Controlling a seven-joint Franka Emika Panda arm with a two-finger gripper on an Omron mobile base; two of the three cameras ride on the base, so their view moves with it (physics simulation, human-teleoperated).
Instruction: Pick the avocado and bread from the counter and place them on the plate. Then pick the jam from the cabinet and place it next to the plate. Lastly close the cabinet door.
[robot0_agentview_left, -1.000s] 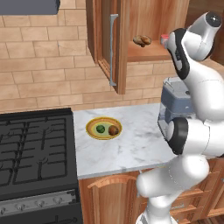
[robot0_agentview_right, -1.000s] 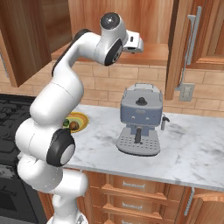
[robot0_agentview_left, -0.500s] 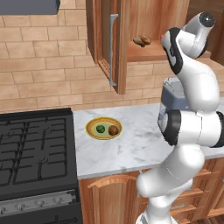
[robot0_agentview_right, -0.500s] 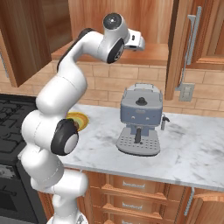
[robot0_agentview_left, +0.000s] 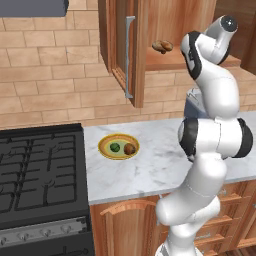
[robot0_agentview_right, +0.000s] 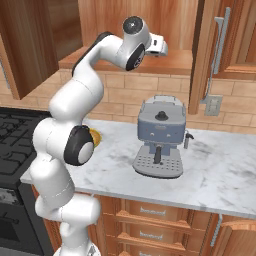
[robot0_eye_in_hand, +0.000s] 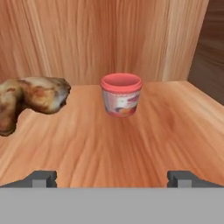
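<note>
Jam (robot0_eye_in_hand: 121, 94): a squat pale pink jar with a red top, upright on the wooden shelf (robot0_eye_in_hand: 131, 140) inside the cabinet (robot0_agentview_left: 172, 30). In the hand view it stands ahead of the gripper (robot0_eye_in_hand: 113, 178), on the line midway between the two dark fingertips (robot0_eye_in_hand: 41, 178), and apart from them. The jaws are spread wide and released, grasping nothing. A lumpy tan-brown piece of roast chicken lies on the shelf just beside the jam, on its left in the hand view, not touching it. The cabinet's back and side walls rise behind the jam.

In the left base view the chicken (robot0_agentview_left: 162, 46) shows toward the back of the shelf, and the arm reaches up into the cabinet opening. The cabinet door (robot0_agentview_left: 122, 47) stands open, its grey bar handle (robot0_agentview_left: 129, 56) vertical. Below the cabinet, the plate (robot0_agentview_left: 118, 147) rests on the marble bench (robot0_agentview_left: 150, 167), near the black stove (robot0_agentview_left: 40, 175). The avocado (robot0_agentview_left: 115, 147) and the bread (robot0_agentview_left: 130, 149) lie on the plate side by side, the bread to the avocado's right.

In the right base view a grey coffee machine (robot0_agentview_right: 160, 136) stands on the bench below the cabinet.
</note>
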